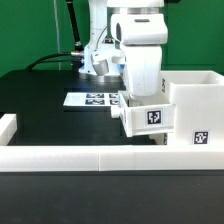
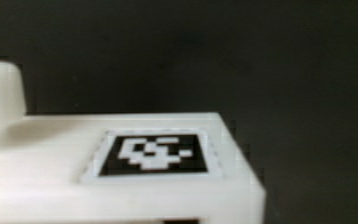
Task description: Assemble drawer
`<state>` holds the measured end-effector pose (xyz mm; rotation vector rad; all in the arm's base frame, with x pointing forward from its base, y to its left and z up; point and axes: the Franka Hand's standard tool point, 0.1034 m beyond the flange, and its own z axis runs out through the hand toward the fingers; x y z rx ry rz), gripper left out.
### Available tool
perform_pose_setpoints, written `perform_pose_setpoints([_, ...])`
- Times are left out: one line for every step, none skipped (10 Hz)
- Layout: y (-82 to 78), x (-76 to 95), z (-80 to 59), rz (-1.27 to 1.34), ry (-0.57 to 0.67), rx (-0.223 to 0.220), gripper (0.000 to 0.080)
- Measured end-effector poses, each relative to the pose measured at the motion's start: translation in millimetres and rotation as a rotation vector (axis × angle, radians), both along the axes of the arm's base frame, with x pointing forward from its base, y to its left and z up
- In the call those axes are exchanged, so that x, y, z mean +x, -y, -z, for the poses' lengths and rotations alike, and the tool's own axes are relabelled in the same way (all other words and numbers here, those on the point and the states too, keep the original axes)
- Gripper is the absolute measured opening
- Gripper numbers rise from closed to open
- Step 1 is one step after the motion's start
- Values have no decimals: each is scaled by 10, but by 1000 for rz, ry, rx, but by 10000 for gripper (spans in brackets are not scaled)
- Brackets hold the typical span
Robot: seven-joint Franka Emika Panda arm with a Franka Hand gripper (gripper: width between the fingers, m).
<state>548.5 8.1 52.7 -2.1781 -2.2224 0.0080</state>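
In the exterior view my gripper [image 1: 140, 100] comes straight down onto a small white tray box [image 1: 146, 120] with a square tag on its front, and appears shut on its top wall. The tray box sits right against the open side of the large hollow casing [image 1: 193, 105], which stands at the exterior view's right and also carries a tag. In the wrist view the tray box [image 2: 87, 185] fills the lower part of the picture with its tag [image 2: 158, 155] close up. My gripper [image 2: 169, 219] is only a dark sliver at the picture's edge. A second tray box is out of view.
The marker board [image 1: 93, 99] lies flat on the black table behind the tray box. Low white border blocks [image 1: 90, 158] run along the front edge, with one more block [image 1: 9, 126] at the exterior view's left. The robot base [image 1: 100, 55] stands at the back.
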Motion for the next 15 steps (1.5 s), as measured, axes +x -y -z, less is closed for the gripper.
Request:
perform_pose_setpoints([-20, -8, -3, 19, -5, -2, 42])
perform_pose_setpoints([-44, -13, -9, 40, -8, -5, 42])
perform_pose_setpoints([-69, -24, -7, 64, -12, -16, 42])
perform_pose_setpoints([-79, -24, -32, 83, -7, -20, 42])
perform_pose_setpoints([-96, -33, -42, 95, 1, -18, 42])
perform_pose_setpoints([-80, -35, -36, 93, 8, -13, 42])
perform_pose_setpoints([-17, -47, -12, 96, 3, -11, 42])
perform_pose_setpoints([15, -49, -7, 98, 2, -11, 42])
perform_pose_setpoints([9, -50, -6, 97, 1, -11, 114])
perform_pose_setpoints([15, -57, -4, 98, 0, -11, 114])
perform_pose_setpoints([21, -65, -4, 100, -1, -12, 298])
perform_pose_setpoints([5, -52, -24, 101, 3, -12, 298])
perform_pose_setpoints([2, -37, -65, 101, 8, -14, 483])
perform_pose_setpoints([10, -14, -125, 107, 16, -16, 599])
perform_pose_setpoints([18, 13, -225, 126, 23, -22, 599])
